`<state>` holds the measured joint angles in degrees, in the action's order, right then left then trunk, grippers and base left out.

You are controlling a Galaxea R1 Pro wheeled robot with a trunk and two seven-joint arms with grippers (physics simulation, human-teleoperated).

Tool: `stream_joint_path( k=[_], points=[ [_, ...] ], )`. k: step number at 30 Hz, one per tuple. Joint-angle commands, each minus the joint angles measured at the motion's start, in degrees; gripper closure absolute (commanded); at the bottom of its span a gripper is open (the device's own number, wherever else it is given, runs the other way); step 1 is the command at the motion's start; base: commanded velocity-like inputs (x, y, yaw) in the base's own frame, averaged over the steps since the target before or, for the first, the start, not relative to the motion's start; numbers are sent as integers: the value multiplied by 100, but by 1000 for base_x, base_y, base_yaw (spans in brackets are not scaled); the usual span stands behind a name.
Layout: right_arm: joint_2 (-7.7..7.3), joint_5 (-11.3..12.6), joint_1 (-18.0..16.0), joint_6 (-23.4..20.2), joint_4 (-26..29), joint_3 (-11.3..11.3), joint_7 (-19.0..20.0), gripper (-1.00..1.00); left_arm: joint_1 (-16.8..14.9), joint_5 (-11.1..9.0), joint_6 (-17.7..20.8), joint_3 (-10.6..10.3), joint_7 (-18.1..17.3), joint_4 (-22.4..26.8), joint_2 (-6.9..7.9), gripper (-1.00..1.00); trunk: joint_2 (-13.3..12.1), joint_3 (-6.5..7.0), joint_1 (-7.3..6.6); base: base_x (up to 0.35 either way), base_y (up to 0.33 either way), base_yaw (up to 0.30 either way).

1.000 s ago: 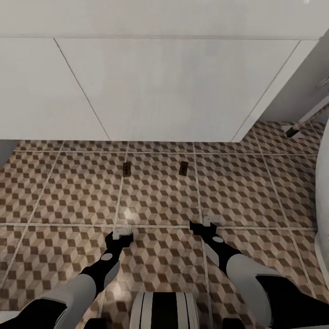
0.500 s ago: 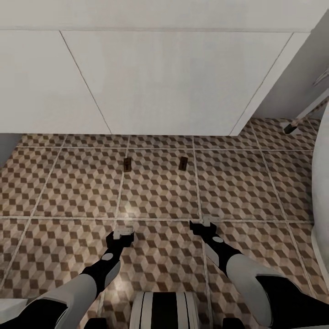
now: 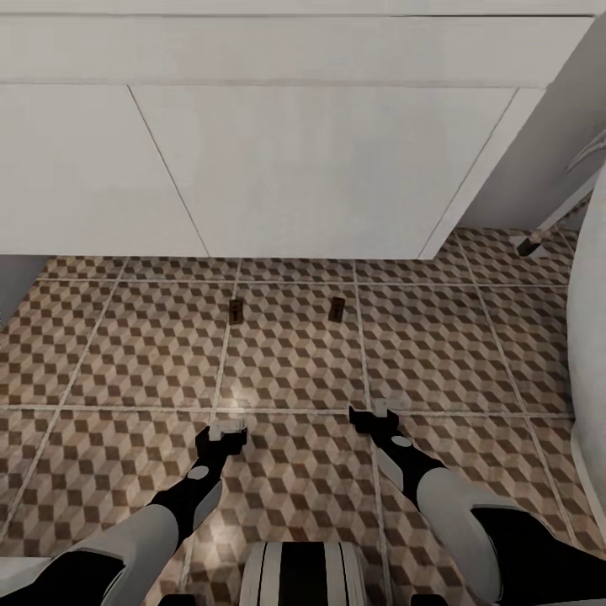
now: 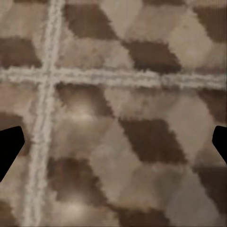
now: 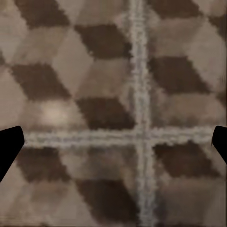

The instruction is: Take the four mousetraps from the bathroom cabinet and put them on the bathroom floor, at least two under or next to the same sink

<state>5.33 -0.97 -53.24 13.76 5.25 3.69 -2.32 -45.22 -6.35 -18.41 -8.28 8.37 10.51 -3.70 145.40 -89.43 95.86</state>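
Both grippers, left (image 3: 226, 433) and right (image 3: 376, 416), hang empty with fingers spread over the floor (image 3: 295, 370); rolling forward could crush two mousetraps (image 3: 236, 310).

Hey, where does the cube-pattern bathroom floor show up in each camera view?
Head view: bathroom floor spans the lower half, below the sink.
Left wrist view: floor behind the left claw's open tips.
Right wrist view: floor behind the right claw's open tips.
Shared landmark: pale grout lines.
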Motion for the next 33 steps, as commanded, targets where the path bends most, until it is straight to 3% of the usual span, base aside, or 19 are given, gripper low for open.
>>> stream_joint_path(
  k=[1, 33],
  points=[
    [3, -11, -3, 21, -6, 36, -6, -100, -3, -60, -20, -50, 24, -6, 1, -100, 0, 20, -3, 0, 0, 0],
    [3, -17, -4, 21, -6, 36, -6, -100, -3, -61, -22, -51, 24, -5, 8, -100, -43, 729, -86, 0, 0, 0]
  ],
)
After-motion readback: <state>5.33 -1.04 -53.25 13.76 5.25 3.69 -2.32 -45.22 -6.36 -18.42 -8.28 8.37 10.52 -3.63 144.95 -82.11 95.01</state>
